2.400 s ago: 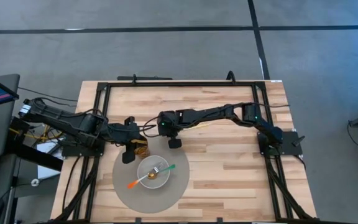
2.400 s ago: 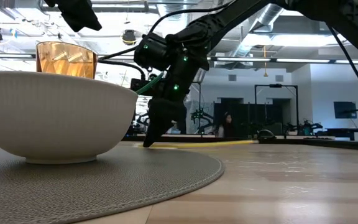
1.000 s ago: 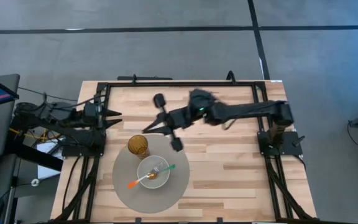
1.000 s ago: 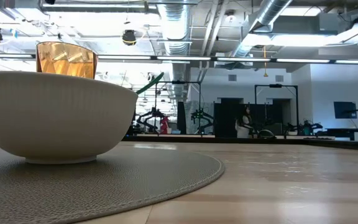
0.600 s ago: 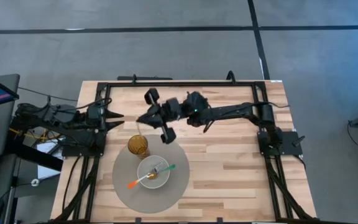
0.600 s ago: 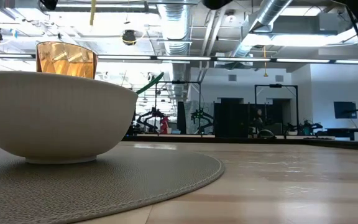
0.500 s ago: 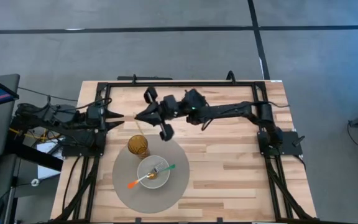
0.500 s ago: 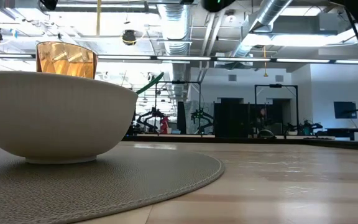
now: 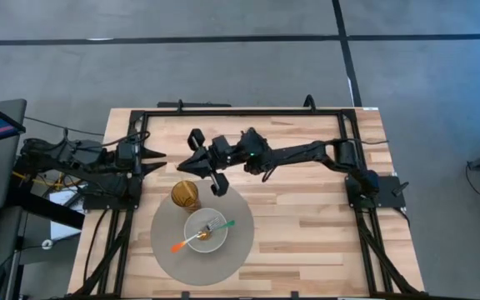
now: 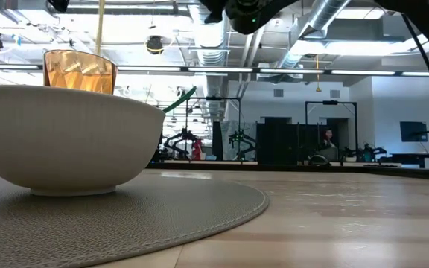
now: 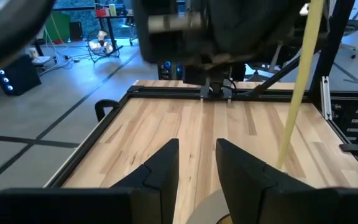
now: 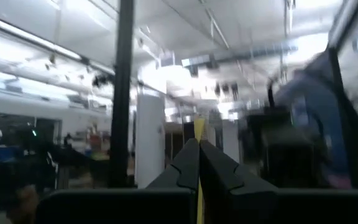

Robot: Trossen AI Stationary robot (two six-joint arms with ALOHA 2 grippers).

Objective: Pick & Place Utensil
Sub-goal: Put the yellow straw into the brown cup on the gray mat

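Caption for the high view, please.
Right gripper holds a yellow utensil above the amber cup; left gripper waits at the edge.

Amber glass [image 9: 185, 196] (white bowl [image 9: 206, 232])

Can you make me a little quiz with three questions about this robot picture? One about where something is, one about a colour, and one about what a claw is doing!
1. Where is the amber glass?
A. On the grey round mat, beside the bowl
B. On the bare wood by the right arm's base
C. Inside the bowl

2. What colour is the stick that hangs above the glass?
A. Blue
B. Pale yellow
C. Black

3. What is the right gripper doing?
A. Lying open on the table
B. Pinching the stick, shut
C. Holding the bowl

Answers:
1. A, the high view shows the glass on the mat's edge next to the bowl.
2. B, the stick shows pale yellow.
3. B, its fingers meet around the stick.
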